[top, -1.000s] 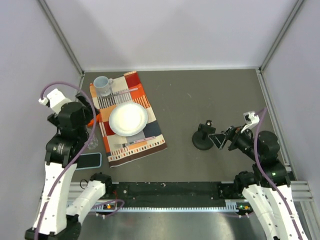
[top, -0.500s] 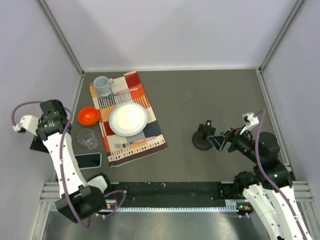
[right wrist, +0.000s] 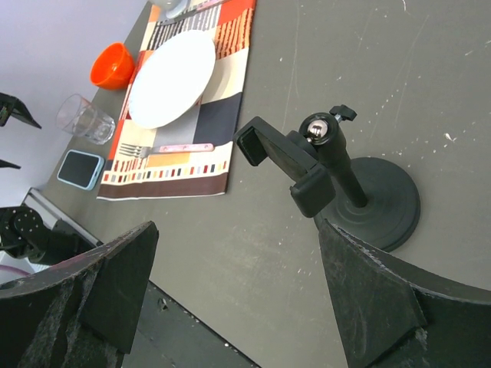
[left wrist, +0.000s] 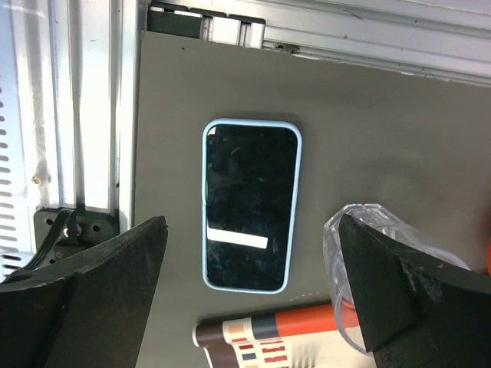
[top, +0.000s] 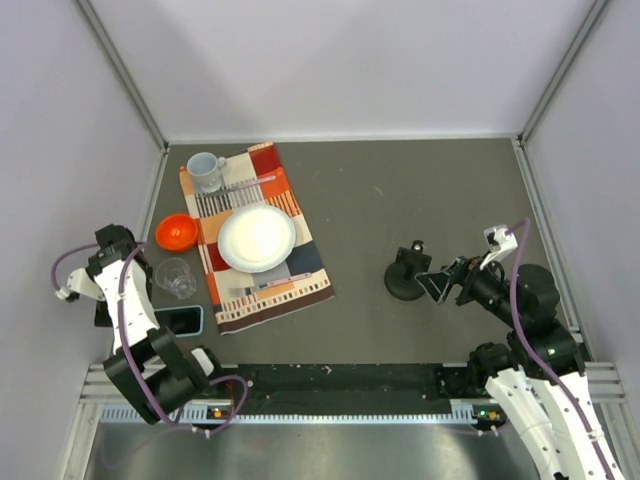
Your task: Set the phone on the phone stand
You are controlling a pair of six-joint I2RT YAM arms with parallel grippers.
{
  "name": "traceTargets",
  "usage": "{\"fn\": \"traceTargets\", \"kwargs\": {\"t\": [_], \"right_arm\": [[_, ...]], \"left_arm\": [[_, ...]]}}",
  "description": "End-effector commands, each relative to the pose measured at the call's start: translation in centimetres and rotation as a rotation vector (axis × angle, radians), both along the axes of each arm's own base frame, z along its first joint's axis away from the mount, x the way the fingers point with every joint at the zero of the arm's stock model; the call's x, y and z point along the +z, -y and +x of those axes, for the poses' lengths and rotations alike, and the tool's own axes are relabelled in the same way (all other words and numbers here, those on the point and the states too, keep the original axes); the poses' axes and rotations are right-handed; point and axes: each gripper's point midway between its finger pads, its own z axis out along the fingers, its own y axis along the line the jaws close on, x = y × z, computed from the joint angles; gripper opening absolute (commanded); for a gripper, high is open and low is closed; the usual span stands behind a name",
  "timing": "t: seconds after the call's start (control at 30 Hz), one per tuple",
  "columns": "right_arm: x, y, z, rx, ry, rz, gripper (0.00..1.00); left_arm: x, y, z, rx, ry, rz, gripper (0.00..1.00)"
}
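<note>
The phone (top: 178,321) lies flat on the dark table at the near left, black screen up in a light blue case. In the left wrist view the phone (left wrist: 251,205) runs lengthwise between my two spread fingers, and the left gripper (left wrist: 252,224) hovers over it open, touching nothing. From above, the left gripper (top: 104,312) sits just left of the phone. The black phone stand (top: 405,275) stands upright at the right, its clip (right wrist: 280,157) empty. My right gripper (top: 443,283) is open just right of the phone stand (right wrist: 341,180), holding nothing.
A clear glass (top: 176,277) stands right behind the phone and close to my left fingertip, shown as the glass (left wrist: 399,224) in the wrist view. An orange bowl (top: 174,232), a patterned placemat (top: 300,270), a white plate (top: 257,238) and a mug (top: 206,171) fill the left half.
The left arm swung out from above the bowl and glass toward the left wall, then came down beside the phone. The right arm and the stand have not moved.
</note>
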Motion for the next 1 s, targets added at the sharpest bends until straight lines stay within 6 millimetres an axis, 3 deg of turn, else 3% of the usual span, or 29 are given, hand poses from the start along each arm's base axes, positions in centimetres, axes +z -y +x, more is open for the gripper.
{"fn": "traceTargets", "kwargs": {"t": [0.0,0.13,0.33,0.57,0.73,0.97], "right_arm": [[2.4,-0.1,-0.4,0.018,0.077,0.011,0.87],[2.2,-0.1,-0.3,0.018,0.072,0.006,0.87],[2.2,-0.3,-0.4,0.028,0.074,0.007,0.87],[2.0,-0.5,-0.3,0.042,0.079,0.012,0.87],[2.0,-0.6,-0.3,0.048,0.08,0.017,0.87],[2.0,-0.7,-0.3,0.052,0.078,0.017,0.87]], "left_arm": [[-0.4,-0.9,0.9,0.065,0.067,0.029,0.99],[-3.0,-0.2,0.1,0.092,0.026,-0.046,0.99],[-6.0,-0.5,0.8,0.092,0.019,-0.092,0.99],[-7.4,-1.2,1.2,0.068,-0.003,-0.08,0.99],[-8.6,-0.3,0.7,0.08,-0.02,-0.137,0.99],[-8.7,-0.2,0.4,0.099,0.003,-0.126,0.99]]}}
